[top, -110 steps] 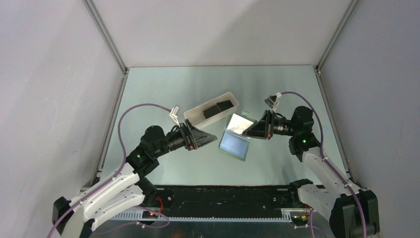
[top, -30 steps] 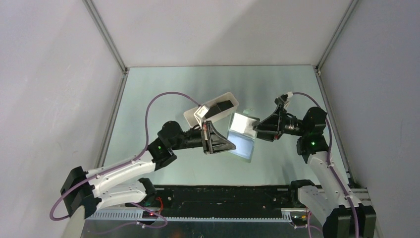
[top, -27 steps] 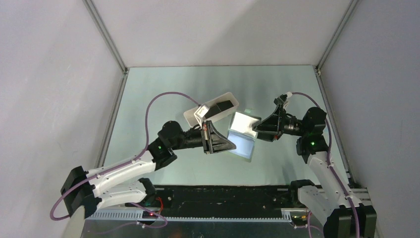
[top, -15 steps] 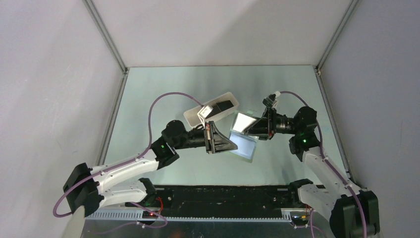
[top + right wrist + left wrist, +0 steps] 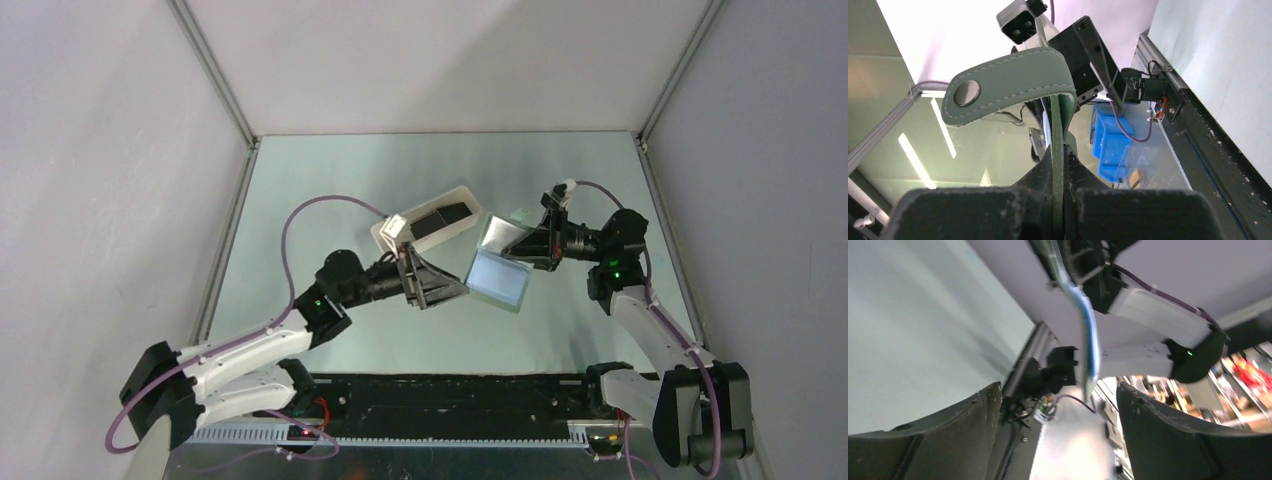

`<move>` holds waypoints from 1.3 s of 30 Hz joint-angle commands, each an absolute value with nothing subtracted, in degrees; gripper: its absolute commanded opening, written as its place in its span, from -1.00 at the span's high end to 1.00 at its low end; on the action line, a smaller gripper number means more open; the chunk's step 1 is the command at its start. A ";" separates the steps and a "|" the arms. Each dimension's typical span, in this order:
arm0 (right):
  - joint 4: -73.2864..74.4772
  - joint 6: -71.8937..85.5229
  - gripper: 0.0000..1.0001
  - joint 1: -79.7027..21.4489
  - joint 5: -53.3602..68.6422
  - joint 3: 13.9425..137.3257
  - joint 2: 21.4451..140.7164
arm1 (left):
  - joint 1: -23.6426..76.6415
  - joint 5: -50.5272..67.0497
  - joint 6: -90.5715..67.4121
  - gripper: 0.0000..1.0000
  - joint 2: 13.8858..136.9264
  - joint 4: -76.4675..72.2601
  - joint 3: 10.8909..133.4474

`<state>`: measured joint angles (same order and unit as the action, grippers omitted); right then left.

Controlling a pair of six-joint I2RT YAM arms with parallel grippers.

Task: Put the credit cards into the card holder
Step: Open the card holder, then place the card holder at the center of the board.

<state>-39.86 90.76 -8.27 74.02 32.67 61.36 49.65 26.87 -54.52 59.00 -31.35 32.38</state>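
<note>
The card holder (image 5: 500, 272) is held spread open above mid-table, blue-grey inside up, its far flap tilted upward. My right gripper (image 5: 528, 243) is shut on that flap. In the right wrist view the jaws pinch the holder's green edge (image 5: 1057, 130), and the snap tab (image 5: 1008, 85) curls over above them. My left gripper (image 5: 448, 292) stands open just left of the holder, not touching it. Its wrist view shows both fingers (image 5: 948, 435) wide apart and the holder (image 5: 1088, 335) edge-on beyond them. Dark credit cards (image 5: 440, 217) lie in the white tray (image 5: 385, 235).
The white tray sits behind my left gripper, close to the holder's far left corner. Metal frame rails (image 5: 225, 250) run along both table sides, and grey walls enclose the table. The arm bases and a black strip (image 5: 450, 395) line the near edge.
My left gripper let go of the holder, opened wide and drew back a little. My right gripper closed on the holder's far flap and pulled it slightly right.
</note>
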 commanded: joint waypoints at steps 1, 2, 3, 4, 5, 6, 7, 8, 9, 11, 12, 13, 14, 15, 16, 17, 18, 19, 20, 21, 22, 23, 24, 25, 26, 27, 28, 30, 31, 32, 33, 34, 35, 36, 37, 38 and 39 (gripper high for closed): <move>-29.28 82.27 1.00 -5.89 75.70 33.31 61.20 | 45.50 16.87 -54.68 -0.78 51.84 -27.74 27.95; -26.81 80.07 1.00 -5.76 75.35 33.40 61.62 | 44.64 14.26 -54.37 -0.82 50.79 -24.97 27.18; -20.48 74.14 1.00 -5.72 75.16 33.95 61.92 | 44.43 11.85 -53.41 -0.83 48.76 -21.58 27.08; -17.23 67.73 1.00 -5.72 74.53 34.29 62.74 | 44.09 10.67 -52.02 -0.85 47.93 -19.58 27.38; -11.18 64.67 1.00 -5.80 74.05 34.90 63.61 | 44.02 8.53 -51.28 -0.86 46.52 -15.46 27.75; -8.71 58.93 1.00 -5.80 73.03 35.16 64.06 | 43.90 7.74 -49.95 -0.88 45.40 -13.66 28.52; -4.88 56.58 1.00 -5.87 71.83 35.24 65.12 | 43.88 6.55 -49.37 -0.89 45.03 -10.75 28.85; -2.19 52.46 1.00 -5.88 71.42 35.27 65.74 | 43.80 6.13 -48.49 -0.89 44.48 -9.55 29.51; -1.36 50.80 1.00 -5.93 70.57 35.26 66.97 | 43.78 5.49 -48.06 -0.90 44.26 -7.38 29.83; 1.18 46.48 1.00 -5.90 69.31 35.26 69.28 | 43.62 5.01 -46.91 -0.91 44.01 -5.05 30.77; 1.50 44.69 1.00 -5.94 69.02 35.25 70.15 | 43.52 4.92 -46.22 -0.91 44.09 -3.83 31.42; 1.63 44.01 1.00 -6.00 68.52 35.29 71.96 | 43.42 4.68 -45.96 -0.91 44.24 -3.32 31.79; 1.44 42.97 1.00 -6.03 68.36 35.26 72.90 | 43.33 4.69 -45.44 -0.92 44.59 -2.65 32.47; 1.16 42.54 1.00 -6.09 68.04 35.25 74.94 | 43.26 4.67 -45.22 -0.92 44.88 -2.38 32.85; 1.08 41.22 1.00 -6.11 67.68 35.27 75.83 | 43.25 4.77 -44.73 -0.92 45.48 -1.89 33.57; 1.07 40.52 1.00 -6.13 66.86 35.26 77.52 | 43.22 4.80 -44.56 -0.91 45.72 -1.69 34.36; 1.21 38.91 1.00 -5.99 66.61 35.31 79.19 | 43.19 4.94 -44.16 -0.92 46.30 -1.39 34.80; 1.44 38.00 1.00 -5.94 66.22 35.32 79.94 | 43.16 5.06 -43.69 -0.92 46.62 -1.18 35.68; 2.12 36.22 1.00 -5.68 65.98 35.46 81.60 | 43.11 5.22 -43.47 -0.91 47.25 -0.76 36.17; 2.77 34.10 1.00 -5.61 65.34 35.57 82.41 | 43.10 5.25 -42.99 -0.91 47.80 -0.55 37.01; 3.97 33.05 1.00 -5.47 65.15 35.88 84.19 | 43.08 5.38 -42.76 -0.91 48.07 -0.42 37.40; 4.58 31.25 1.00 -5.33 65.31 36.26 85.21 | 43.05 5.41 -42.38 -0.91 48.43 -0.39 38.09; 5.65 30.65 1.00 -4.89 65.66 36.41 87.13 | 43.06 5.37 -42.24 -0.91 48.56 0.98 38.38; 5.77 30.08 1.00 -4.55 66.89 36.59 88.04 | 43.00 5.41 -41.91 -0.91 48.77 1.37 38.88; 6.43 29.67 1.00 -4.00 67.37 36.80 89.53 | 42.94 5.35 -41.83 -0.91 48.86 1.77 39.09; 7.30 28.05 1.00 -3.71 67.20 37.52 90.03 | 42.86 5.40 -41.66 -0.91 49.00 1.85 39.43; 10.83 26.90 1.00 -3.17 66.38 38.14 90.69 | 42.83 5.44 -41.53 -0.91 49.06 2.05 39.54; 16.11 23.66 1.00 -2.79 61.69 39.97 91.18 | 42.73 5.47 -41.42 -0.91 49.07 2.18 39.74; 18.29 22.90 0.97 -2.74 60.77 40.82 91.39 | 42.72 5.52 -41.36 -0.91 49.07 2.19 39.84; 19.03 22.56 0.85 -2.73 59.27 41.11 91.40 | 42.67 5.57 -41.33 -0.91 49.10 2.19 39.87; 19.70 22.57 0.78 -2.73 58.68 41.37 91.51 | 42.69 5.55 -41.27 -0.91 49.06 2.20 39.89; 20.31 22.45 0.65 -2.68 57.36 41.51 91.59 | 42.64 5.59 -41.25 -0.91 49.05 2.20 39.90; 20.99 22.43 0.60 -2.65 56.85 41.80 91.89 | 42.68 5.66 -41.23 -0.91 49.04 2.20 39.90; 21.13 22.53 0.49 -2.64 56.07 41.94 92.18 | 42.64 5.69 -41.22 -0.91 49.02 2.20 39.84; 21.56 22.51 0.44 -2.68 55.81 42.11 92.98 | 42.63 5.68 -41.22 -0.91 49.03 2.20 39.83; 21.77 22.42 0.37 -2.71 55.55 42.41 93.51 | 42.61 5.70 -41.22 -0.91 48.89 2.20 39.80; 21.86 22.28 0.34 -2.68 55.72 42.56 94.79 | 42.57 5.73 -41.22 -0.91 48.83 2.20 39.76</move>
<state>18.28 24.29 -2.81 57.82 40.56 92.03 43.03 6.15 -42.96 49.10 2.72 37.21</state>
